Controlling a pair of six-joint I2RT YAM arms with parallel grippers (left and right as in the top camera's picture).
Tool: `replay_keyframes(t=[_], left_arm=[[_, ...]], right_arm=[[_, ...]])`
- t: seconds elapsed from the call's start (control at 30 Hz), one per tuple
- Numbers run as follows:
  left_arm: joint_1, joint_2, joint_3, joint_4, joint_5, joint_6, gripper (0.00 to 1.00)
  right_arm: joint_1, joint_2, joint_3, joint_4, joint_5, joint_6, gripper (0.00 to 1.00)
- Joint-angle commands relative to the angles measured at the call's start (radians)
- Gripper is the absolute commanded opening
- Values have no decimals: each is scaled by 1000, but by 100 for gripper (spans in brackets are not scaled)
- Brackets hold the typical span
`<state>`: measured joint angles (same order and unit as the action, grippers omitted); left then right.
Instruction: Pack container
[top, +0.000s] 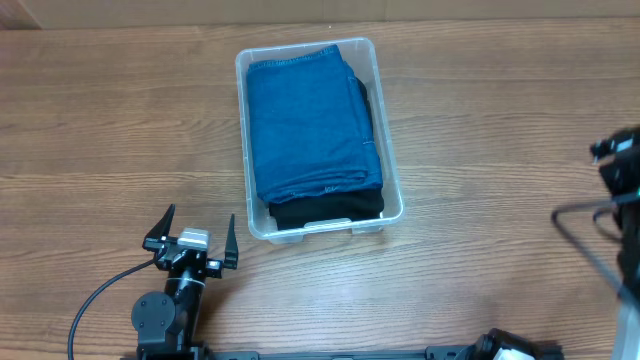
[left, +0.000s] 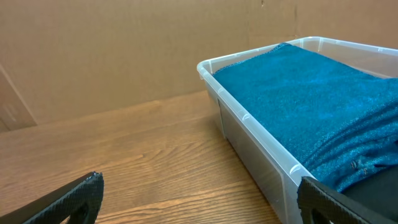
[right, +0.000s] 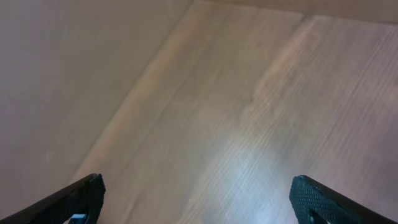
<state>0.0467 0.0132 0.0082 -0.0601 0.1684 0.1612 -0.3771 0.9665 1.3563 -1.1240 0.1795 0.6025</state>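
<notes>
The clear plastic container (top: 244, 150) stands at the table's middle, long side running away from me. A folded blue cloth (top: 310, 120) lies on top inside it, over a folded black cloth (top: 330, 208) that shows at the near end. The container (left: 261, 143) and the blue cloth (left: 311, 99) also show in the left wrist view. My left gripper (top: 192, 235) is open and empty, above the table left of the container's near corner; its fingertips frame bare wood (left: 199, 199). My right gripper (right: 199, 199) is open and empty over bare wood; its arm (top: 625, 170) is at the right edge.
The wooden table (top: 480, 150) extends on both sides of the container. A brown cardboard wall (left: 124, 56) stands behind the table. A black cable (top: 100, 295) runs from the left arm's base. A thin cable loop (top: 580, 225) hangs from the right arm at the right edge.
</notes>
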Motion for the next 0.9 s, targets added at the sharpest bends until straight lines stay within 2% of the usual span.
replay_keyframes(t=[0.0, 0.07, 0.2, 0.47, 0.67, 0.87], left_arm=[[7, -9, -3, -2, -3, 19, 100], [7, -9, -3, -2, -3, 19, 100], [7, -9, -3, -2, -3, 19, 100], [7, -9, -3, -2, -3, 19, 100], [7, -9, -3, -2, -3, 19, 100], [7, -9, -3, -2, -3, 19, 100]], right_arm=[[34, -97, -37, -82, -18, 1, 100], [59, -163, -62, -66, -17, 1, 100], [151, -318, -185, 82, -8, -61, 100], [278, -607, -578, 353, 5, -91, 100], [322, -735, -870, 599, -48, -110, 100], [364, -826, -1078, 815, -108, -166, 100]])
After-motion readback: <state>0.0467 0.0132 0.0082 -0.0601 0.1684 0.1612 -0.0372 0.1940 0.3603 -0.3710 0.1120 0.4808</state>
